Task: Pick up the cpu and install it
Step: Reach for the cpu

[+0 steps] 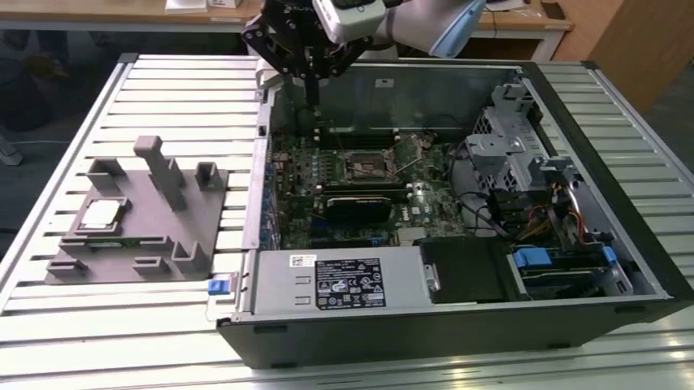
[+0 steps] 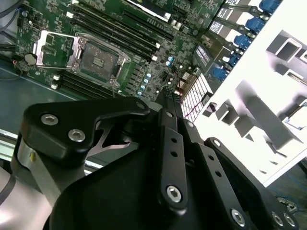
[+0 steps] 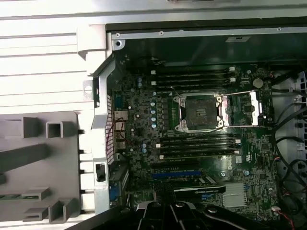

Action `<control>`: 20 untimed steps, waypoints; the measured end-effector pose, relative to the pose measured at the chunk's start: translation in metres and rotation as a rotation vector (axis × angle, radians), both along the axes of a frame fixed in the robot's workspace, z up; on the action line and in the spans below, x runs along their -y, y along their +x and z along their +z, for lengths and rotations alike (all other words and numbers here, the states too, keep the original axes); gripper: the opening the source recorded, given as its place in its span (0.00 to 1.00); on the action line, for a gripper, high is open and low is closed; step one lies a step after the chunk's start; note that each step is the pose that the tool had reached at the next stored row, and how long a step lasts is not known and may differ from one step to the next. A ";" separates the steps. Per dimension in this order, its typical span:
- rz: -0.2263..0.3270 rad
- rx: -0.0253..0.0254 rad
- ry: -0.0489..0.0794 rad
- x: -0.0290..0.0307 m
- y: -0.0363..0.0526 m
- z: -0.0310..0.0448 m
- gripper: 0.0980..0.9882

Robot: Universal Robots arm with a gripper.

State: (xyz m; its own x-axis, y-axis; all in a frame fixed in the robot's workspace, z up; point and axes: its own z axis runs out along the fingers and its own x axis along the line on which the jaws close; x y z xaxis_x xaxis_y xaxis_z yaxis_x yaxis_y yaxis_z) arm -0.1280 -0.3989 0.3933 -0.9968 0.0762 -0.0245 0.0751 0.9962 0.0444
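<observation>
The cpu [image 1: 101, 214], a small pale square chip, lies flat on the grey fixture [image 1: 162, 203] at the exterior view's left, outside the case. My gripper [image 1: 312, 101] hangs above the far left corner of the open computer case [image 1: 456, 325], well away from the chip. Its two fingers [image 2: 169, 103] press together with nothing seen between them, so it is shut. The dark square socket [image 3: 199, 111] sits on the green motherboard with its metal lid [image 3: 244, 109] swung open beside it; it also shows in the exterior view as the socket [image 1: 366, 166] and in the second wrist view as the socket [image 2: 98, 60].
Memory slots [image 3: 192, 79] flank the socket on both sides. A drive cage [image 1: 515, 154] and loose cables [image 1: 542, 219] fill the case's right side, with a power supply [image 1: 341, 280] at the front. The fixture's upright blocks [image 1: 162, 175] stand near the chip on the slatted metal table [image 1: 130, 341].
</observation>
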 end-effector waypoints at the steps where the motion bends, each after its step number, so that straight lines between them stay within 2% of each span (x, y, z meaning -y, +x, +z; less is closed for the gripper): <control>1: 0.000 0.0000 0.000 0.0000 -0.0005 0.0000 0.01; 20: 0.000 0.0000 0.000 0.0000 -0.0092 0.0000 0.01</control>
